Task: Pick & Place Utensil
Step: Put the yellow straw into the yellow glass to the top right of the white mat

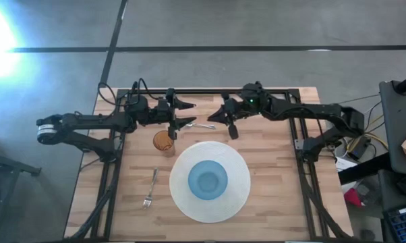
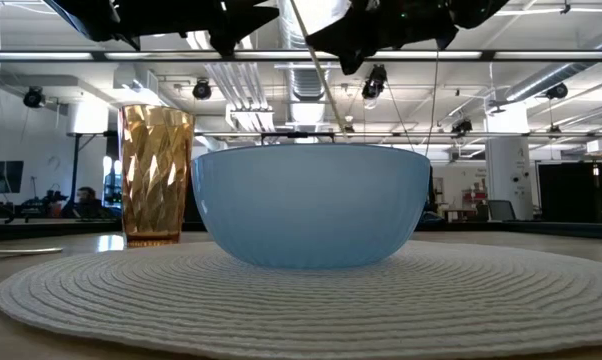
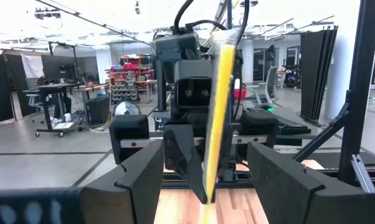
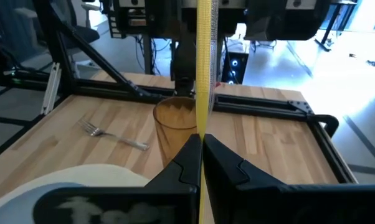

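The right gripper point(image 4: 202, 163) reaches over the table's far side, fingers pinched on a thin yellow utensil point(image 4: 205, 68) standing upright. Facing it, the left gripper point(image 1: 183, 113) hangs spread. Just in front sits a faceted amber cup point(image 1: 164, 142); nearer, a smooth blue bowl point(image 1: 208, 179) on a round woven mat point(image 1: 240, 196). A metal fork point(image 1: 150, 188) lies apart.

A wooden table point(image 1: 270, 175) in a black frame carries a round white placemat point(image 1: 238, 196) near its front, an amber cup point(image 1: 164, 142) just beside the mat, and a fork point(image 1: 150, 189) lying left of it.
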{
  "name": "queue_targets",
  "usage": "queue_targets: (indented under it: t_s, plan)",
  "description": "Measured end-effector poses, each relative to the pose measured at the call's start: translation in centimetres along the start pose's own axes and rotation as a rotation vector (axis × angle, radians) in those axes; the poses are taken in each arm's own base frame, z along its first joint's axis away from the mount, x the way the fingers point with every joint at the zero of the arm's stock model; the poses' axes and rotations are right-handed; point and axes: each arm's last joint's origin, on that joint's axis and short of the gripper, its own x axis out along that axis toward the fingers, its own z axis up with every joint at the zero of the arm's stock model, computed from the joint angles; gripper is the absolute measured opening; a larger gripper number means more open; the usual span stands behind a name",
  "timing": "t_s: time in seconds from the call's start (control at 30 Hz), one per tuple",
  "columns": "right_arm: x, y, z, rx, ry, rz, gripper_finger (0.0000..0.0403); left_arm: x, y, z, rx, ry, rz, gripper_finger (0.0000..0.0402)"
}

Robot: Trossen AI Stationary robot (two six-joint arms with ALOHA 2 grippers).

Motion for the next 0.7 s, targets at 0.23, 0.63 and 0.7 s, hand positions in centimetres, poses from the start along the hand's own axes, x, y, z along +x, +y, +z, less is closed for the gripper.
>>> queue_targets:
  t_s: [0.23,0.63,0.7]
  plan:
    - [0.8,-0.3,-0.2,0.008,-0.032,-0.002,0.0008,0.0,0.0,0.0,0.0,0.0,-0.001,0.0225]
    - [2.2,-0.8,-0.9,0.049,-0.065,0.018,0.0008,0.1,0.0,0.5,-0.022,-0.021,-0.01,0.0225]
    - [2.4,-0.9,-1.1,0.061,-0.071,0.022,0.0008,0.1,0.0,0.6,-0.028,-0.025,-0.016,0.0225]
